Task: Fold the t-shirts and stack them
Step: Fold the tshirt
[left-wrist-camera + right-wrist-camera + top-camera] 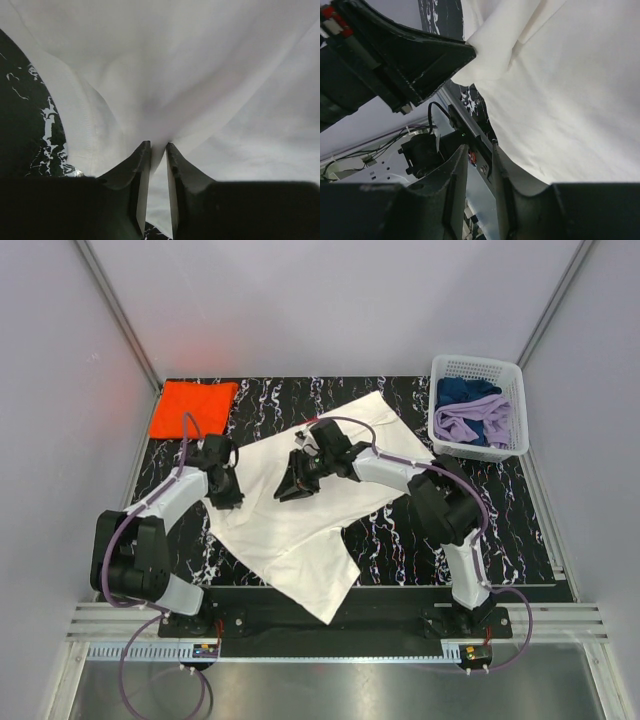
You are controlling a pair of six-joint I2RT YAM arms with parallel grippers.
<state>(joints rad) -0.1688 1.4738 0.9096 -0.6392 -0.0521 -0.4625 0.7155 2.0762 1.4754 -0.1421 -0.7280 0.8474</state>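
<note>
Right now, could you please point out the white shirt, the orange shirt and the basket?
white shirt (292, 528), top view, its middle.
orange shirt (200, 402), top view, its centre.
basket (478, 363), top view, far rim.

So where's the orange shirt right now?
In the top view, the orange shirt lies folded flat at the far left corner of the table, just left of the big white shirt.

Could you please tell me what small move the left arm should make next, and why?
Probably lift the left gripper slightly: its jaws pinch a ridge of the white t-shirt, which lies spread and unfolded, so raising that edge would start the fold.
</note>
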